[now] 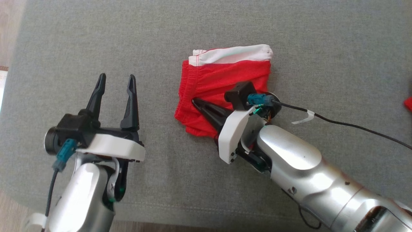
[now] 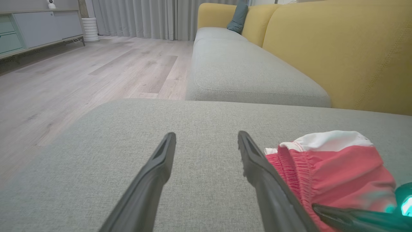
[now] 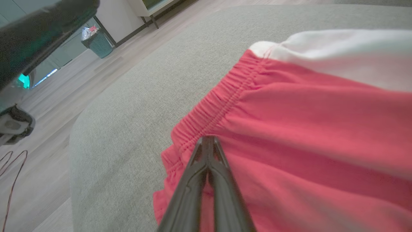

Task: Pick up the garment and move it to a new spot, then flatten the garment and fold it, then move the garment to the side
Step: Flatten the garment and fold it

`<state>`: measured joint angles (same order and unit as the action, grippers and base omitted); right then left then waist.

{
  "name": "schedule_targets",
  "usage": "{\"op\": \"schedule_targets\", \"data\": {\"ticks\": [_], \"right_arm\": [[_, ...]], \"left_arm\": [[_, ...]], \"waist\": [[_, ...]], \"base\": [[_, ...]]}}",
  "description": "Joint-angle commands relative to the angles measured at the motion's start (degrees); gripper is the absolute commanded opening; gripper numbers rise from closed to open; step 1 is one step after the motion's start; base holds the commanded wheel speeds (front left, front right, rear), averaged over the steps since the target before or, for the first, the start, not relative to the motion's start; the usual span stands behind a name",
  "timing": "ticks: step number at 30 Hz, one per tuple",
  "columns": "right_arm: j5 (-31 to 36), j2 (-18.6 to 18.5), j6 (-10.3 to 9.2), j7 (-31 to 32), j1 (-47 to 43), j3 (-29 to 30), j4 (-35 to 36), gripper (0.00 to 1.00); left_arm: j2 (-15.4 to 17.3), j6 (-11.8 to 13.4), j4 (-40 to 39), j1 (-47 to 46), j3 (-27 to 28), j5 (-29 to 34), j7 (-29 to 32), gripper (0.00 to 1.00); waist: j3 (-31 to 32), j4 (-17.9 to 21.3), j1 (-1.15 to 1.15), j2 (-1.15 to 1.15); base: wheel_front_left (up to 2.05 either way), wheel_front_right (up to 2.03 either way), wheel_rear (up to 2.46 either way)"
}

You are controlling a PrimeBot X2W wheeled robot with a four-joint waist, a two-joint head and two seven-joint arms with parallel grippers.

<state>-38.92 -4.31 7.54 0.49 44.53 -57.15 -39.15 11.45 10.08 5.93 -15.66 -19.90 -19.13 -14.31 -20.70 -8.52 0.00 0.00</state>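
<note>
The garment (image 1: 225, 77) is a pair of red shorts with a white band, folded into a compact rectangle on the grey cushion (image 1: 289, 32). My right gripper (image 1: 194, 101) is shut, its joined fingers lying flat over the garment's lower left part. In the right wrist view the right gripper (image 3: 208, 138) tips end just short of the elastic waistband of the garment (image 3: 305, 129), with no cloth seen between them. My left gripper (image 1: 116, 79) hovers open and empty to the left of the garment. In the left wrist view the left gripper (image 2: 206, 135) has the garment (image 2: 338, 164) to its right.
A black cable (image 1: 354, 125) trails right from my right wrist across the cushion. A small red thing (image 1: 408, 103) shows at the right edge. A yellow sofa (image 2: 338, 48) and wooden floor (image 2: 80, 74) lie beyond the cushion. A bin (image 3: 99, 45) stands on the floor.
</note>
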Motion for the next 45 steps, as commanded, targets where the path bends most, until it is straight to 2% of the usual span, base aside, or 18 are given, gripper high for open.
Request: {"op": "schedule_targets", "data": {"ticks": [1, 8, 9, 10, 11, 15, 21, 26, 27, 30, 34, 38, 45], "right_arm": [[-0.5, 1.4, -0.05, -0.6, 0.7, -0.4, 1.1, 0.00], [-1.4, 1.4, -0.05, -6.0, 1.6, -1.3, 2.7, 0.00], [-1.4, 1.4, -0.05, -7.1, 1.5, -1.0, 3.0, 0.04], [-1.4, 1.4, -0.05, -8.3, 1.3, -0.4, 3.1, 0.42], [-1.2, 1.4, -0.05, -9.2, 1.0, 0.3, 3.1, 1.00], [2.5, 1.0, -0.05, -13.4, -0.7, 7.0, 2.9, 1.00], [9.6, -3.2, -0.05, -14.9, -6.1, 20.4, 7.1, 1.00], [15.4, -5.9, -0.05, -14.2, -14.0, 33.6, 14.2, 1.00], [17.7, -6.0, -0.05, -12.7, -17.7, 38.8, 17.8, 1.00], [20.8, -5.2, -0.05, -9.8, -23.3, 45.0, 23.7, 1.00], [23.6, -3.4, -0.05, -5.9, -29.7, 49.8, 31.4, 1.00], [25.1, -2.1, -0.05, -2.6, -34.8, 52.0, 37.4, 1.00], [25.7, -0.9, -0.05, 0.9, -40.3, 53.8, 42.7, 1.00]], "left_arm": [[0.7, -0.2, -1.3, -2.1, 2.2, 0.7, -0.7, 1.00], [0.3, -0.6, -0.5, -1.4, 2.8, 1.2, -0.7, 1.00], [0.4, -0.6, -0.4, -1.2, 3.0, 1.3, -0.7, 1.00], [0.4, -0.6, -0.4, -1.0, 3.2, 1.4, -0.7, 1.00], [0.5, -0.6, -0.3, -0.8, 3.3, 1.5, -0.7, 1.00], [0.9, -0.3, -0.3, 0.7, 3.9, 1.7, -0.7, 1.00], [1.9, 0.2, -1.0, 2.6, 4.6, 1.9, -0.7, 1.00], [3.0, 0.7, -1.6, 3.8, 5.4, 1.8, -0.6, 1.00], [3.5, 0.9, -1.9, 4.4, 5.7, 1.7, -0.5, 1.00], [4.1, 1.2, -2.5, 5.3, 6.0, 1.6, -0.3, 1.00], [4.9, 1.6, -3.0, 6.8, 6.2, 1.6, 0.2, 1.00], [5.4, 2.0, -3.5, 8.7, 6.2, 1.5, 0.7, 1.00], [6.2, 2.7, -3.9, 11.7, 6.1, 1.5, 1.3, 1.00]], "waist": [[0.1, 0.0, 0.00, 0.00], [1.4, 0.7, 0.00, 0.00], [1.7, 1.0, 0.00, 0.00], [2.1, 1.2, 0.00, 0.00], [2.5, 1.5, 0.00, 0.00], [4.6, 3.2, 0.00, 0.00], [6.5, 5.6, 0.00, 0.00], [7.9, 7.2, 0.00, 0.00], [8.4, 7.9, 0.00, 0.00], [9.2, 8.9, 0.00, 0.00], [10.7, 10.0, 0.00, 0.00], [12.7, 10.7, 0.00, 0.00], [15.6, 10.9, 0.00, 0.00]], "base": [[0.00, 0.00, 0.00], [0.00, 0.00, 0.00], [0.00, 0.00, 0.00], [0.00, 0.00, 0.00], [0.00, 0.00, 0.00], [0.00, 0.00, 0.00], [0.00, 0.00, 0.00], [0.00, 0.00, 0.00], [0.00, 0.00, 0.00], [0.00, 0.00, 0.00], [0.00, 0.00, 0.00], [0.00, 0.00, 0.00], [0.00, 0.00, 0.00]]}}
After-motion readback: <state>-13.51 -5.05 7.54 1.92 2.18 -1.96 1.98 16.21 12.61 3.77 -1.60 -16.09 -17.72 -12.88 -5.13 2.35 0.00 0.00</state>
